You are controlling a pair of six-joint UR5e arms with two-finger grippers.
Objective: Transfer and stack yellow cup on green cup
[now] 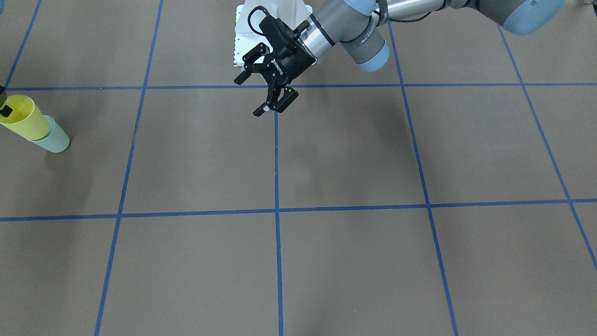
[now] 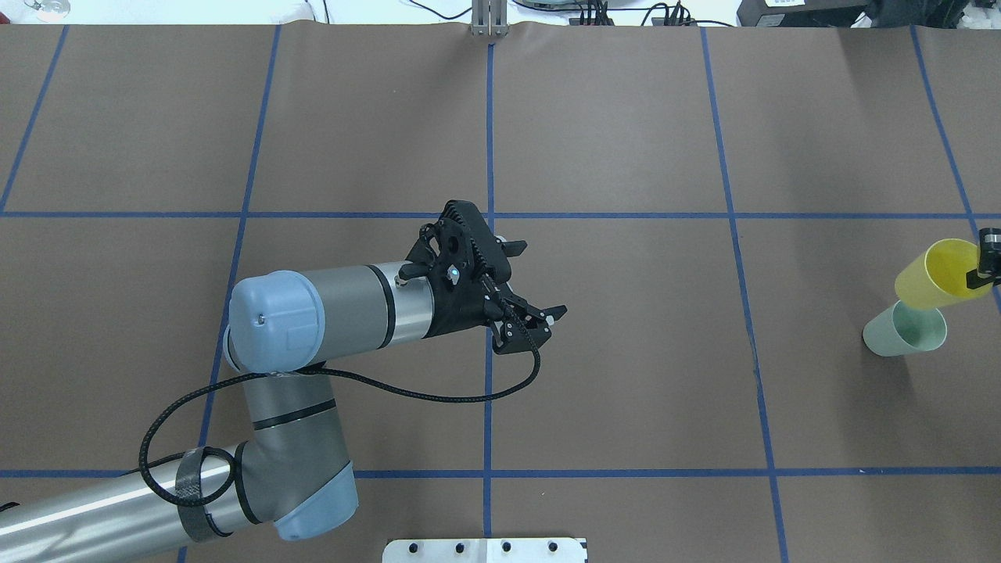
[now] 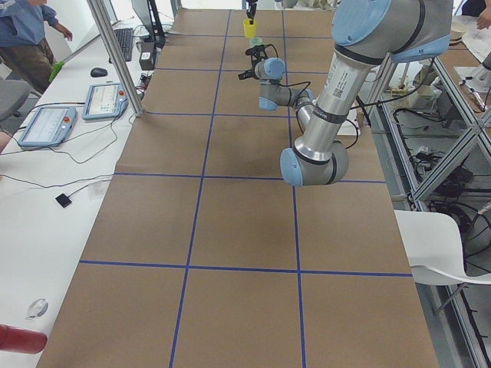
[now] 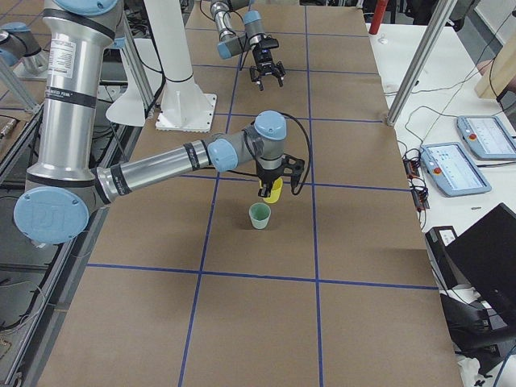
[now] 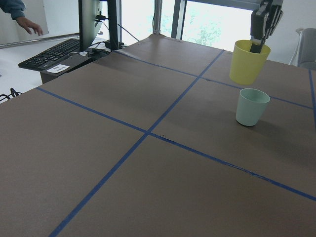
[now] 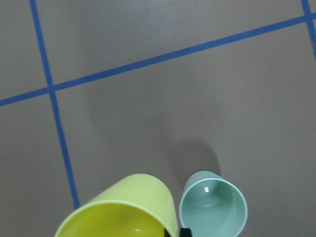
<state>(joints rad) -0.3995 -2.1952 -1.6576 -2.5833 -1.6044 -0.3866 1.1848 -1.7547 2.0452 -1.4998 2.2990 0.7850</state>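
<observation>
Yellow cup (image 5: 248,63) hangs slightly tilted, clamped at its rim by your right end effector (image 5: 257,46), above and beside green cup (image 5: 252,106) on the worktop (image 5: 123,163); lower off-centre and its base likely clips that rim, toppling it; left end effector (image 1: 247,97) hovers, fingers apart.

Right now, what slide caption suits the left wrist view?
Right arm's fingers grip the yellow cup by its rim, raised close beside the upright green cup.
</observation>
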